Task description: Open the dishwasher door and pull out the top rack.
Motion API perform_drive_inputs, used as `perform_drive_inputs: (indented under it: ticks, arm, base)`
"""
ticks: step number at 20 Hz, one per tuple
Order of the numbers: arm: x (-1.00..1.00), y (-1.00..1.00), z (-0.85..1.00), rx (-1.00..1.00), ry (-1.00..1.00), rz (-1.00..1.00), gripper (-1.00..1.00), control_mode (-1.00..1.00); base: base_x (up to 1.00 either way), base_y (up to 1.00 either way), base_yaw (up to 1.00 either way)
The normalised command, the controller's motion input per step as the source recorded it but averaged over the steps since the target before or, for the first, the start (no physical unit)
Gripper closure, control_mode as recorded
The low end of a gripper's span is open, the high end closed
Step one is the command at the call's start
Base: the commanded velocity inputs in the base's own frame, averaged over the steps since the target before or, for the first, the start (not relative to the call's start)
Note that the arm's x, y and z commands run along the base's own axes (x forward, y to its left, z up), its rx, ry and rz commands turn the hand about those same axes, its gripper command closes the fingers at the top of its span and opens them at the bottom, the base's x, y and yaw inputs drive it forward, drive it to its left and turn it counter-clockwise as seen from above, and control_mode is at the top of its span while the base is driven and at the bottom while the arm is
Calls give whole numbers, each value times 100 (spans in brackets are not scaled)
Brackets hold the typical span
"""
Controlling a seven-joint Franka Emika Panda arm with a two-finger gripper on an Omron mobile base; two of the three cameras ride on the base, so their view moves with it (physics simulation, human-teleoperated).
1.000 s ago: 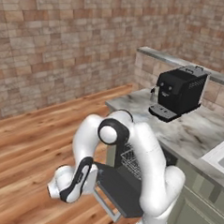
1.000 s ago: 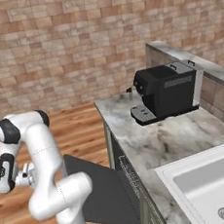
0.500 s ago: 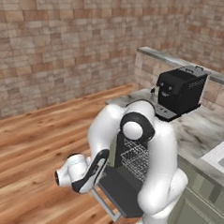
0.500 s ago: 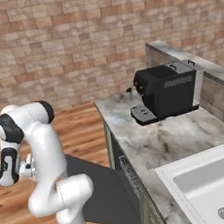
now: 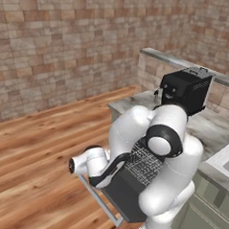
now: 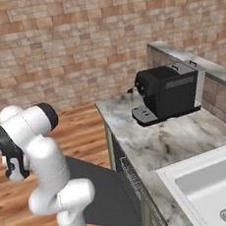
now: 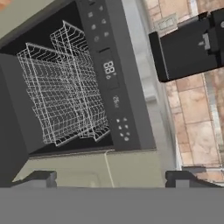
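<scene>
Dishwasher open, rack seen from above

The dishwasher door (image 5: 126, 194) lies folded down over the wood floor; the top rack (image 7: 65, 87) sits in the cavity, the coffee machine (image 7: 192, 43) further right. The gripper (image 7: 109, 179) hangs released, touching nothing.

dark grey dishwasher door (image 6: 101, 195), silver-white wire top rack (image 7: 65, 87), black coffee machine (image 6: 167, 92)

top rack (image 7: 65, 87) inside dishwasher, coffee machine (image 6: 169, 90) on counter (image 6: 157, 140)
</scene>
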Motion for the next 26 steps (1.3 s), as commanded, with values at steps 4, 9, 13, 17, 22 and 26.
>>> perform_drive_inputs:
  ticks: [4, 9, 13, 17, 22, 26]
  arm:
    - [44, -19, 1, 7, -10, -1, -100, -100]
    - [33, -1, 0, 5, -14, -10, -100, -100]
    - [21, 0, 0, 9, -12, -17, -100, -100]
    - [4, 0, -9, 13, -6, -14, -100, -100]
    - [9, 0, -5, 2, -1, -3, -100, -100]
    - [22, 9, 0, -1, -31, -3, -100, -100]
  base:
    - [0, 0, 0]
    - [0, 0, 0]
    - [0, 0, 0]
    - [0, 0, 0]
    - [0, 0, 0]
    - [0, 0, 0]
